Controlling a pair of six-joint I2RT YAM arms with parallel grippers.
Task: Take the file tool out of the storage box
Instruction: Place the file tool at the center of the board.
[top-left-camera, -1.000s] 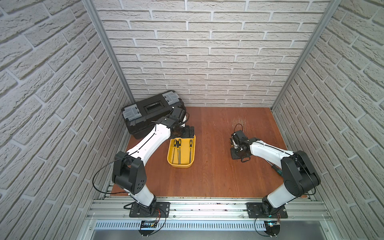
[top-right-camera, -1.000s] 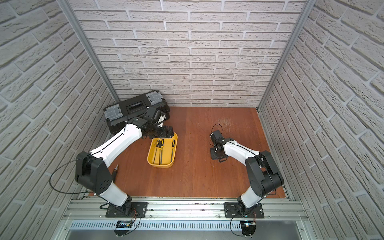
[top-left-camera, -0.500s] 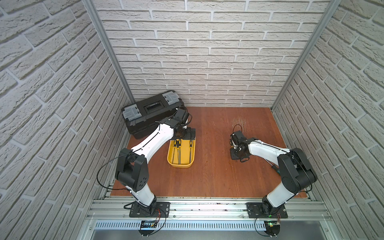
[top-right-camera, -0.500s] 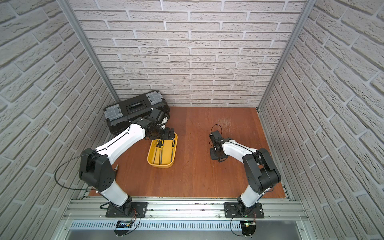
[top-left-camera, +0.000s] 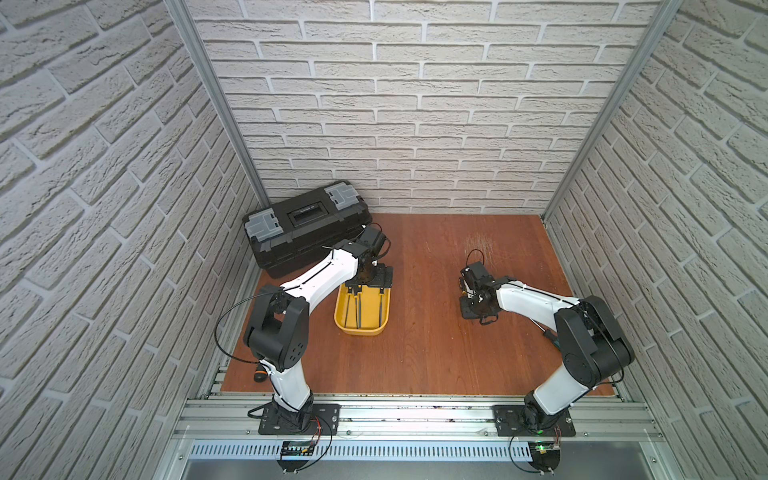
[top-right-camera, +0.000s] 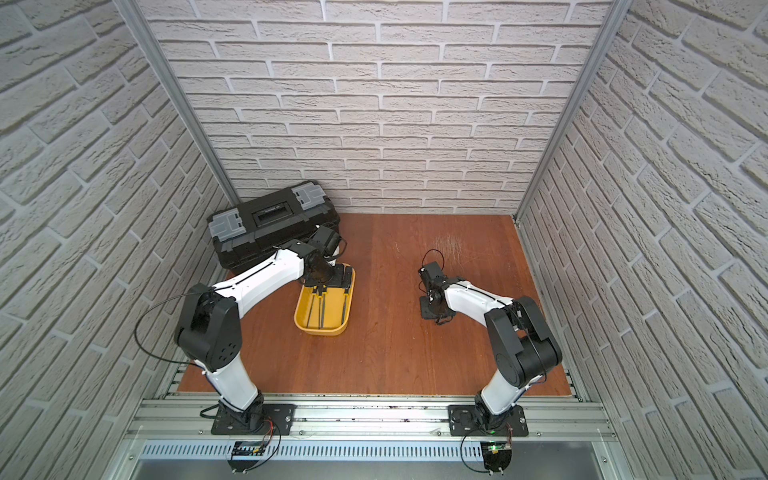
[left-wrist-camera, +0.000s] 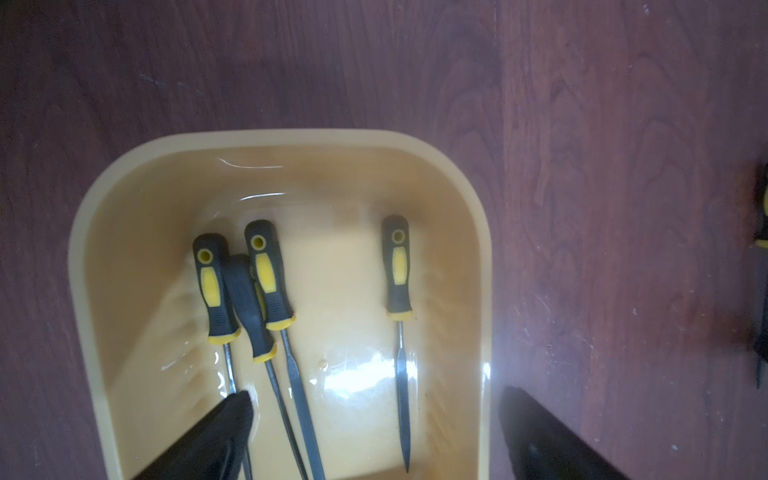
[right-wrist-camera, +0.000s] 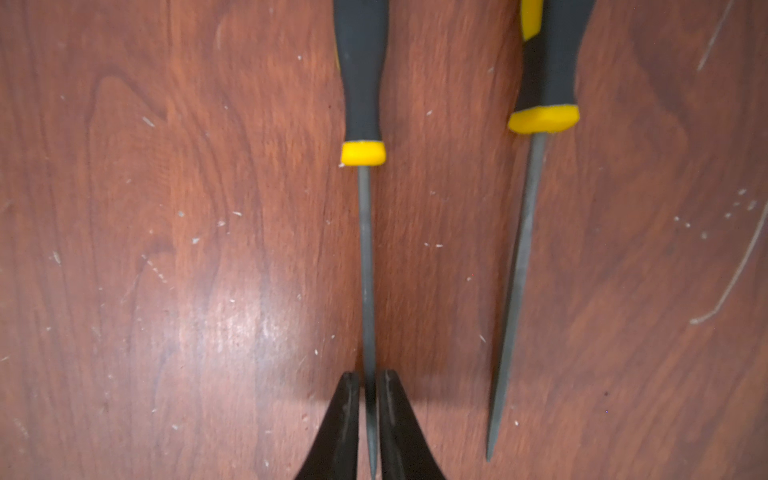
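Four file tools (left-wrist-camera: 397, 266) lie in our yellow storage box (top-left-camera: 361, 331), left tool (left-wrist-camera: 374, 397) spread wide over its far end. Across the tabletop (right-wrist-camera: 166, 208), right tool (right-wrist-camera: 369, 374) sits narrow astride the shaft of a fifth file (right-wrist-camera: 365, 249); gripping or not, we can't tell. Black toolbox (top-left-camera: 307, 232) sits behind.

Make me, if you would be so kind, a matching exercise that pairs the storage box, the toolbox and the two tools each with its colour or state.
Things:
1. storage box
2. toolbox
3. left tool
4. right tool

States:
A. black with grey latches
B. fingers either side of a file lying on the table
C. yellow, with four files inside
D. open wide, over the box

Pairs: 1-C, 2-A, 3-D, 4-B.
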